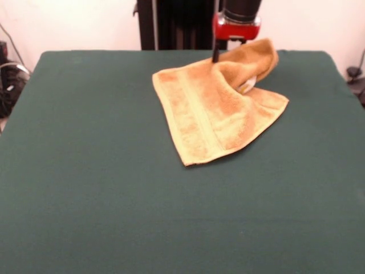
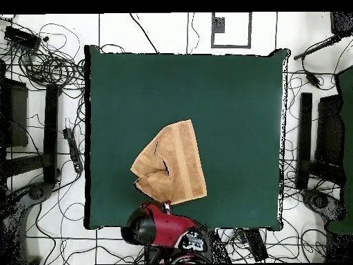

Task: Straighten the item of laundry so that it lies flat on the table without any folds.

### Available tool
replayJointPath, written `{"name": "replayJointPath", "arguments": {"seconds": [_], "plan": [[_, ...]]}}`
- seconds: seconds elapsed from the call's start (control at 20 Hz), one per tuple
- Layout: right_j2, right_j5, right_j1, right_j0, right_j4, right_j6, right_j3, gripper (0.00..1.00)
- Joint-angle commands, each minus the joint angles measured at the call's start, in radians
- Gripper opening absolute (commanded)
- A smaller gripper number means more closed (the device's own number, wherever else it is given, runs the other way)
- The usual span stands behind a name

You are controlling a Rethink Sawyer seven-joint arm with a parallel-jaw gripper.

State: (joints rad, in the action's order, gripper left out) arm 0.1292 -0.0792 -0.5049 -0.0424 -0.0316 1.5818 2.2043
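Observation:
The golden-orange towel (image 1: 211,114) lies on the dark green table (image 1: 102,194), towards the far side and right of centre. Its near part lies flat and shows a woven band. Its far right corner is raised and folded over into a hump, with the white label (image 1: 248,85) showing under the fold. My gripper (image 1: 217,57) comes down at the top edge and is open at the towel's far edge beside the hump. In the overhead view the towel (image 2: 176,162) lies near the table's (image 2: 227,96) bottom edge, with the gripper (image 2: 165,205) at its lower edge.
The robot's black pedestal (image 1: 177,23) stands behind the far edge. The red arm (image 2: 162,231) overhangs the table's bottom edge in the overhead view. Cables (image 2: 48,65) and black stands (image 2: 307,138) surround the table on the floor.

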Motion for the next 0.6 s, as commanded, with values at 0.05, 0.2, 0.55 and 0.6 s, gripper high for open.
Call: {"name": "replayJointPath", "arguments": {"seconds": [0.05, 0.2, 0.55, 0.6], "plan": [[-0.103, 0.026, 0.011, 0.004, -0.057, 0.257, 0.030, 1.00], [-0.095, 0.053, -0.010, -0.002, -0.066, 0.258, 0.040, 1.00], [-0.097, 0.212, -0.173, -0.033, -0.077, 0.250, 0.124, 1.00], [-0.099, 0.202, -0.163, -0.031, -0.077, 0.251, 0.120, 1.00]]}}
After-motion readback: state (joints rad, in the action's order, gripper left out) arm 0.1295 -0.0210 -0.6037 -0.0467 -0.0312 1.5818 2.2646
